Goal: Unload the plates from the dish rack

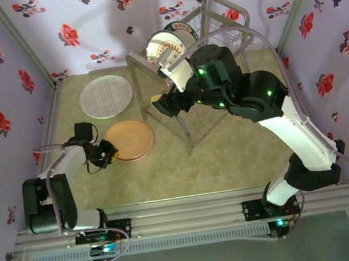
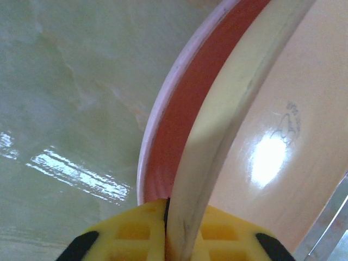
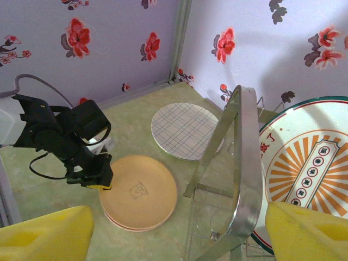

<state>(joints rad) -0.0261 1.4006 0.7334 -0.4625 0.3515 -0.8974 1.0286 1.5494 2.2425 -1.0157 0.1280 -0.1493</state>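
Dish rack (image 3: 247,163) stands back-right on the table (image 1: 229,155). It holds the white sunburst plate (image 1: 165,49) upright at its left end, with a second plate (image 1: 182,29) close behind. Grid plate (image 1: 105,96) lies flat on the table, left of the rack. Nearer the arms, the peach-yellow plate (image 1: 130,137) is stacked on the pink plate (image 2: 179,141). Right gripper (image 3: 176,228): jaws wide apart, a rack frame bar between them, nothing held. Left gripper (image 2: 174,228): pads flank the peach-yellow plate's rim with a thin dark gap on one side. Can't tell if it's clamped.
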